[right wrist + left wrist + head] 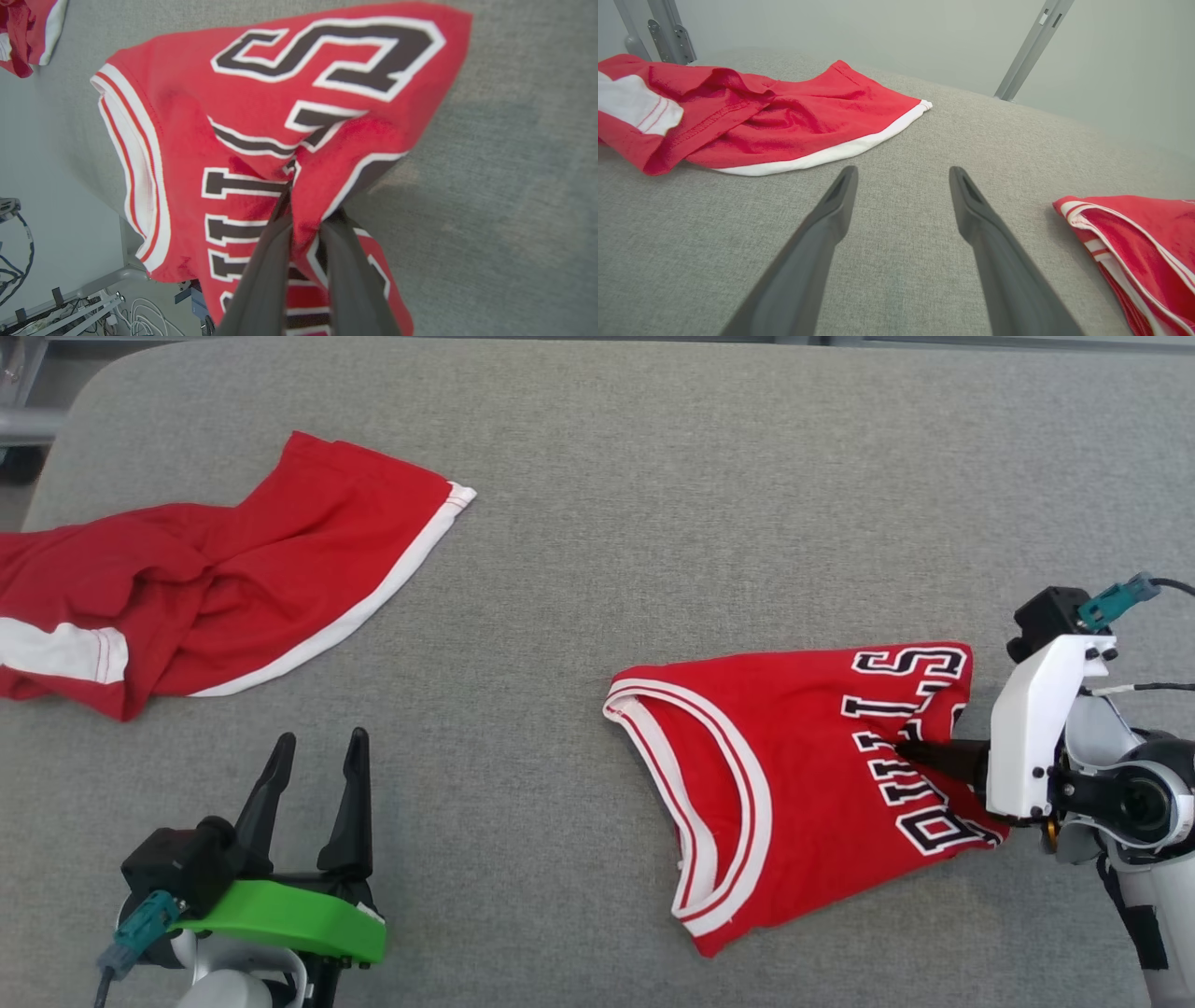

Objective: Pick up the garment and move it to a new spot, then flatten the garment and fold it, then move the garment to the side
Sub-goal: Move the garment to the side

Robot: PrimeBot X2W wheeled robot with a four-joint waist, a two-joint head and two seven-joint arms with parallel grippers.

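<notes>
Red basketball jersey (794,756) with white-and-red trim and black, white-outlined lettering lies on the grey upholstered surface (653,523), in the near right part of it as the head view shows. Its collar opening faces the middle of the surface; the lettered chest panel lies toward the right edge. The cloth is doubled over and creased, not flat.

Right gripper (920,754) reaches in from the right side, its white wrist housing just beside the jersey's edge. In the right wrist view the two dark fingers (271,261) are drawn close together, with a ridge of the lettered cloth (177,140) bunched and pinched between them near their tips (306,219). The fabric puckers toward the pinch point, and a shadow falls on the surface (514,186) beside it.

Left gripper (321,747) sits at the near left, well apart from the jersey, fingers spread wide and holding nothing. The left wrist view shows bare grey upholstery (691,233) between the parted fingers (903,172), with the jersey's trimmed edge (1148,242) off to one side.

Red shorts (233,579) with a white side stripe lie rumpled at the far left of the surface, well apart from the jersey and from the right gripper, but just beyond the left gripper's fingertips; they also show in the left wrist view (784,121) and at a corner of the right wrist view (23,37).

Grey metal struts (1031,46) stand behind the surface. Loose cables (140,308) lie on the floor past its edge.
</notes>
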